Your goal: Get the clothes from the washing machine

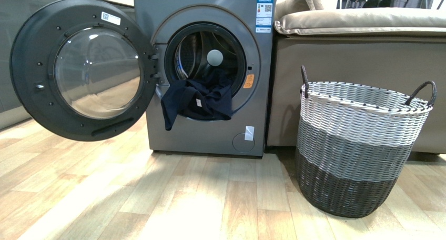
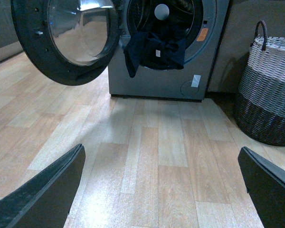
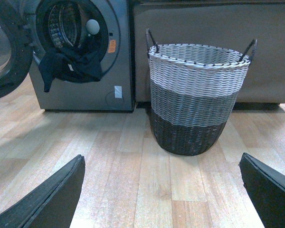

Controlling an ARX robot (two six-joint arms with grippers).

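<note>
- Clothes [image 1: 197,100]: a thin, limp, dark garment draped over the lower rim of the washing machine [image 1: 210,140] mouth, half hanging out.
- Probably light and saggy, so pinch the bunched fold at the rim.
- Left gripper [image 2: 161,149] and right gripper [image 3: 161,159]: all 4 fingers spread wide, empty, well away.

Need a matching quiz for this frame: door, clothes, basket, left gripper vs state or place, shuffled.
1 washing machine door
2 clothes
3 woven basket
4 left gripper

a on the floor beside the sofa
b open, holding nothing
c swung wide open
d draped out of the drum

Pairs: 1-c, 2-d, 3-a, 4-b
</note>
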